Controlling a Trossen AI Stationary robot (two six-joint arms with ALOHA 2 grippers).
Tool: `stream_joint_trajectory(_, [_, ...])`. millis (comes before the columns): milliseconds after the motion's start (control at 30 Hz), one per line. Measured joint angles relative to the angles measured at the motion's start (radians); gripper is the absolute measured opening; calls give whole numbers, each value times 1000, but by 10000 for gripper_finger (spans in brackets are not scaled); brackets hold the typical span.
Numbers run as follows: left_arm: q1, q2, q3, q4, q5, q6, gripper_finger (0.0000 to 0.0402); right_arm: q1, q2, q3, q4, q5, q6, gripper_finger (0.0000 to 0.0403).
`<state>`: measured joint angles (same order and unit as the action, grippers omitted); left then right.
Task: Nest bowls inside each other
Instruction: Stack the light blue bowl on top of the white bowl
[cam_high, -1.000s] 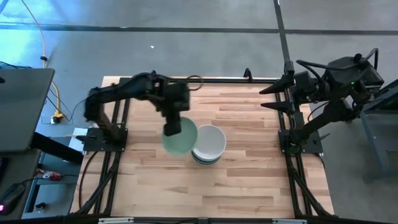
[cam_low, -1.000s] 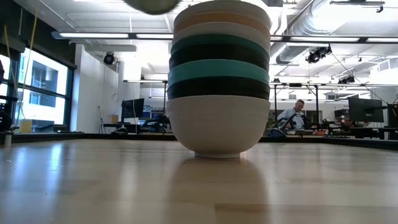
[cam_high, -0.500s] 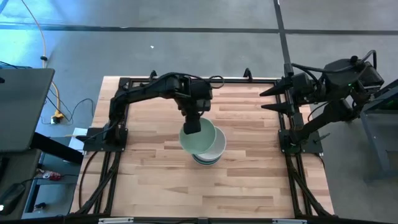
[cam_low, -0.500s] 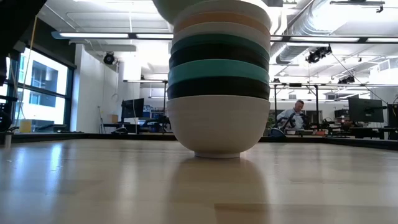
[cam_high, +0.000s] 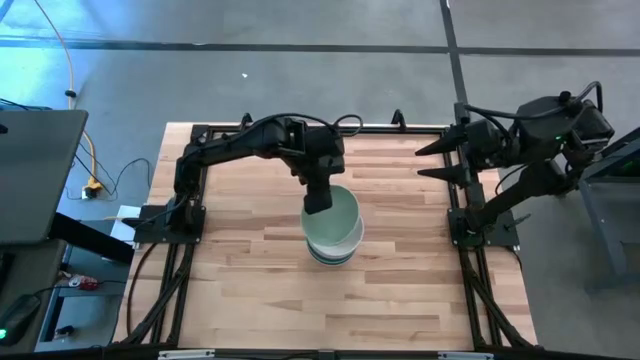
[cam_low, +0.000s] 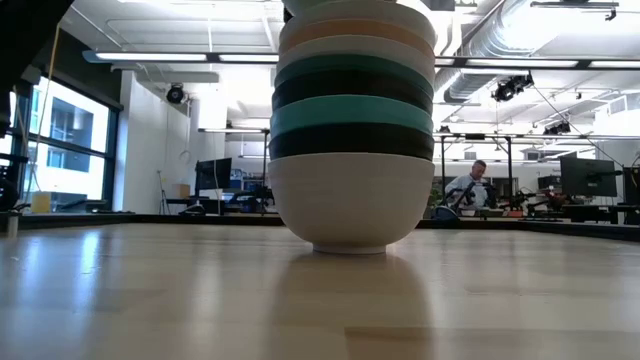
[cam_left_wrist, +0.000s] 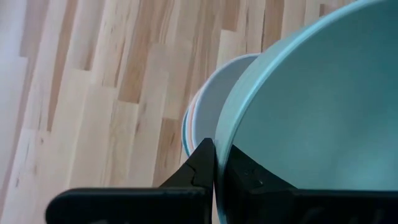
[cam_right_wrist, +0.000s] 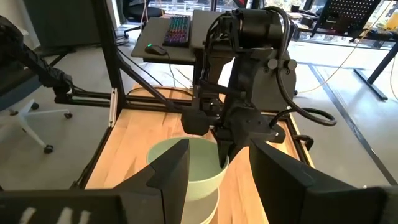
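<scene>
We hold the mint bowl (cam_high: 333, 215) by its rim, the left gripper (cam_high: 318, 201) pinched shut on the near edge with one finger inside and one outside. That grip keeps the hollow facing up and leaves the bowl's underside free to settle into the stack (cam_low: 352, 130) below. In the high view the bowl sits at the centre of the frame, almost square over the stack, which stands on the wooden table (cam_high: 240, 280). In the left wrist view its rim (cam_left_wrist: 249, 93) is slightly offset from the white rim (cam_left_wrist: 202, 102) beneath, so we judge it is not fully seated yet and should stay clamped until it drops level.

The right gripper (cam_right_wrist: 214, 171) waits at the upper right of the high view, just inside the table's right edge, its fingers spread apart and holding nothing, well clear of the work.

Counting from the low view, in the upper centre of that frame, the stack shows these bands from the bottom up:

- a white bowl (cam_low: 350, 205)
- a black one (cam_low: 350, 143)
- a teal one (cam_low: 350, 112)
- another black (cam_low: 350, 88)
- a dark green (cam_low: 350, 66)
- a white (cam_low: 352, 46)
- a peach (cam_low: 355, 30)
- a white (cam_low: 360, 12)

That makes eight nested, and the mint one in our grip is the ninth. No bowl lies loose elsewhere on the table, so we judge this to be the last placement.
</scene>
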<state>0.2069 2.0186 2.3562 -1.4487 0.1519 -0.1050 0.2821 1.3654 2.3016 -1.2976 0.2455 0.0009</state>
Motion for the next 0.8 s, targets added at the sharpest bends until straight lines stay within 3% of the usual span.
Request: stream_joint_trajectory(800, [-63, 58, 0, 54, -69, -62, 1, 0, 38, 0, 0, 0, 19, 161])
